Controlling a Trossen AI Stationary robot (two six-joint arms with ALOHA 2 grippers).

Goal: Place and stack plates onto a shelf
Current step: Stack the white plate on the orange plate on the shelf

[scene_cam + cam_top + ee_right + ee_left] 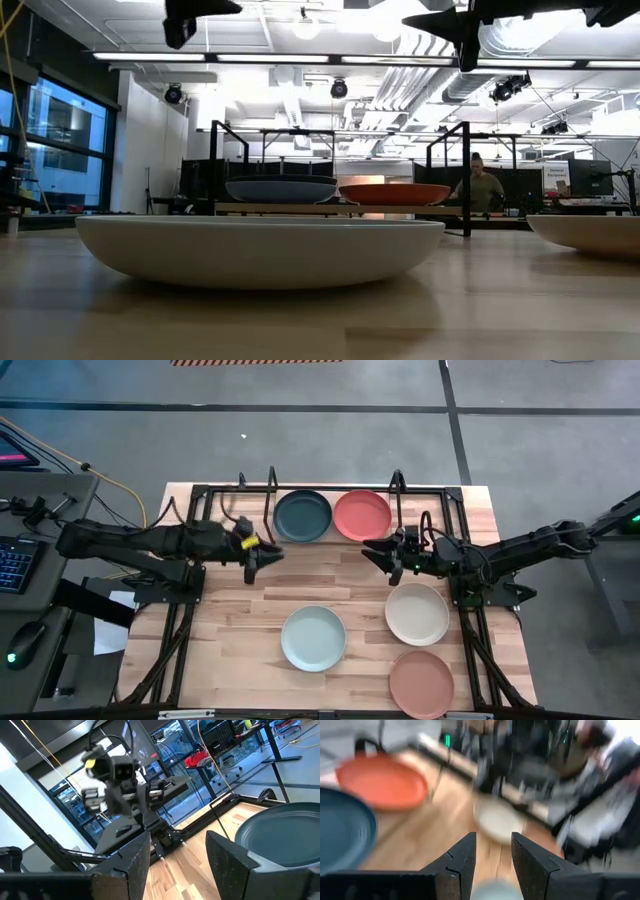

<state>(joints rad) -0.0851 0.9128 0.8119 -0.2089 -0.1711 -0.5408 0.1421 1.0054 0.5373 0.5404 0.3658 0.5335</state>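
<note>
On the shelf [332,493] at the table's far side rest a blue plate [302,515] and a coral red plate [362,515], side by side. A pale mint plate [313,638], a cream plate [417,613] and a terracotta pink plate [421,684] lie flat on the tabletop. My left gripper [262,560] hovers open, high over the table in front of the blue plate. My right gripper [380,554] hovers open in front of the red plate, above the cream plate's far side. Neither has anything between its fingers [462,862] [132,862].
Black metal frames [190,610] [470,610] run along the table's left and right sides under the arms. Bare wood lies between the shelf and the mint plate. A person [485,185] sits in the room beyond the table.
</note>
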